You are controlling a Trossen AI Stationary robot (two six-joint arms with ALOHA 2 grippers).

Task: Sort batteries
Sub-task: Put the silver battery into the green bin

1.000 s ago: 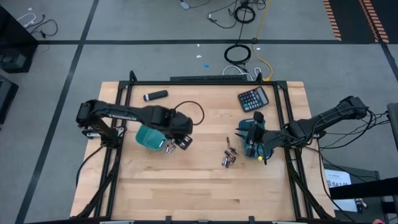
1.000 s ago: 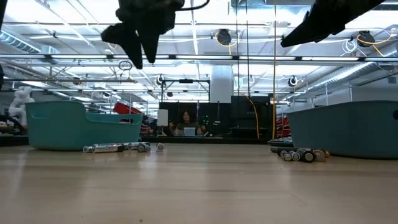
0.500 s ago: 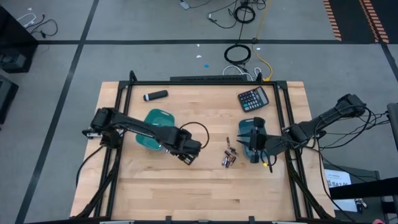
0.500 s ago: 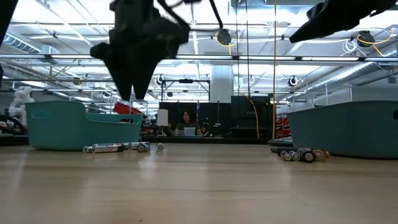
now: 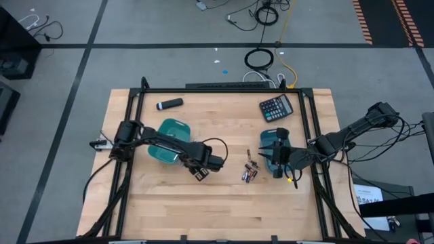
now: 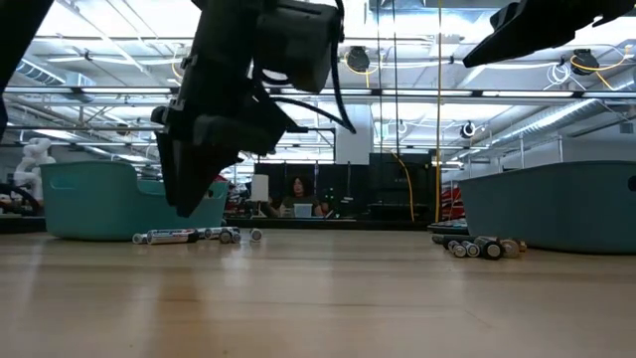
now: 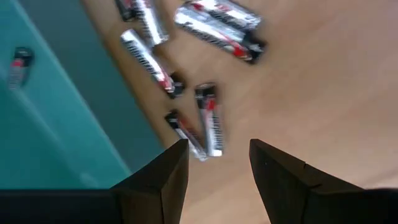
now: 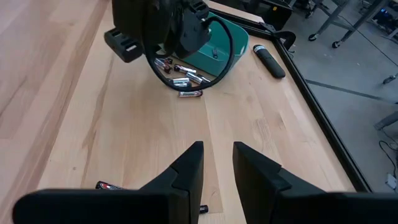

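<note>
Silvery-grey cylindrical batteries [image 7: 208, 118] lie loose on the pale wooden desk [image 5: 224, 203] just beside the left teal plastic tray [image 5: 169, 139], with the left pincer [image 7: 217, 163] hovering released right above them; one more cell [image 7: 18, 65] seems to rest inside that tray. Another battery cluster [image 5: 249, 173] lies beside the right teal tray [image 5: 271, 144], where the right pincer [image 8: 216, 165] waits, released.

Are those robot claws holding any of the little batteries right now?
No. The left gripper hovers open above loose batteries beside the teal tray; the right gripper is open too, nothing between its fingers.
</note>
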